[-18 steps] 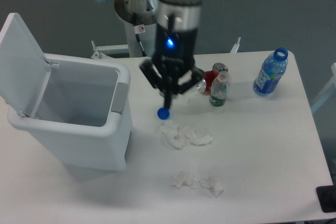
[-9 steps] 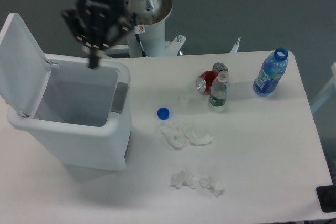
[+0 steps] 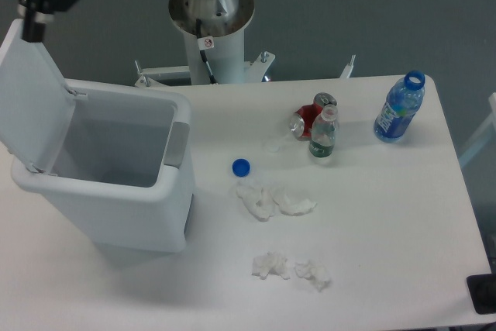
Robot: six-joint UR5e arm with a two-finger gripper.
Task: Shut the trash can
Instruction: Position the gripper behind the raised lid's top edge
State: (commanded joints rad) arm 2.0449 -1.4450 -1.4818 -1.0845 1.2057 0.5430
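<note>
The trash can sits on the left side of the white table, and its lid is swung up and back, standing nearly upright on the far-left edge so the inside of the bin is wide open. The grey latch tab shows on the can's right wall.

The gripper is way up in the top-left corner, right above the top edge of the raised lid, half cut off by the frame. One dark finger points down toward the lid's upper edge, looks like it's touching or just about touching it, can't really tell. Can't tell how far the jaws are spread either, and nothing visible is held in them.

Rest of the table: a blue bottle cap near the middle, crumpled tissue just below it, and another tissue clump nearer the front. A red can lies just beside a small clear bottle, and a blue bottle with its cap on stands further right. The arm's base column is at the back.
</note>
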